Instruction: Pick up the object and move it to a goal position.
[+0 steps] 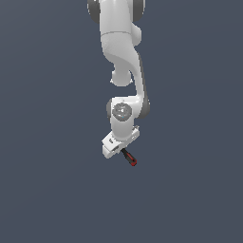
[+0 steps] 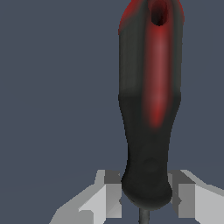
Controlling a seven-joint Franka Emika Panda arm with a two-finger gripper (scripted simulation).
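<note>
The screwdriver has a black handle with a red end and sticks out below the white hand towards the exterior view's right. My gripper is shut on it near the shaft end of the handle. In the wrist view the handle fills the middle of the picture, with its red end and a small hole far from the hand. The two grey fingers press the narrow base of the handle from both sides. Only a stub of the thin dark shaft shows. No goal marker is in view.
The white arm reaches down from the top of the exterior view. Around it there is only a plain dark blue-grey background, with no edges or other objects in view.
</note>
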